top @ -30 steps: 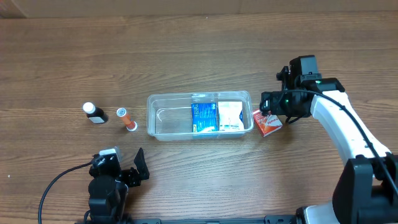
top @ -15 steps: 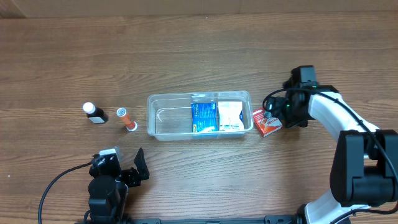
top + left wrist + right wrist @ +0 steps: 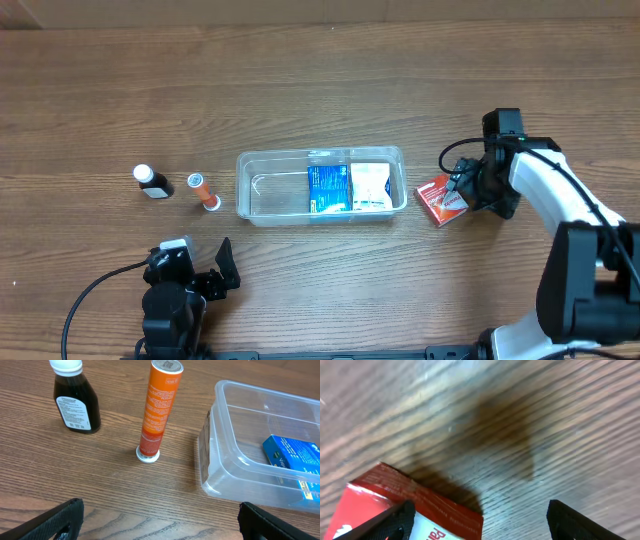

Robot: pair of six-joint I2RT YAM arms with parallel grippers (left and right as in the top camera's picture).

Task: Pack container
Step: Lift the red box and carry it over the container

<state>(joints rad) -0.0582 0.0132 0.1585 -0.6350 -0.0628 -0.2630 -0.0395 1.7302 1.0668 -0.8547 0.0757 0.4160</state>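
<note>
I count: one clear, rounded plastic container [image 3: 265, 190], two flat boxes inside, blue box [image 3: 327, 188] and white box [image 3: 370, 185]. One red carton [image 3: 441, 198] toward right edge. One dark bottle [image 3: 152, 181] and one orange tube [image 3: 203, 192] toward left edge. Left gripper [image 3: 162, 522] and right gripper [image 3: 477, 517] spread wide, gripping nothing.

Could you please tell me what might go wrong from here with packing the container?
1. The red box sits off-centre in the open right claw, near one finger; closing could shove or twist it instead of gripping it.
2. The container's end nearest it already holds a blue box and a white box; the red box may land on them or the rim.
3. The upright orange tube looks easy to topple.
</note>
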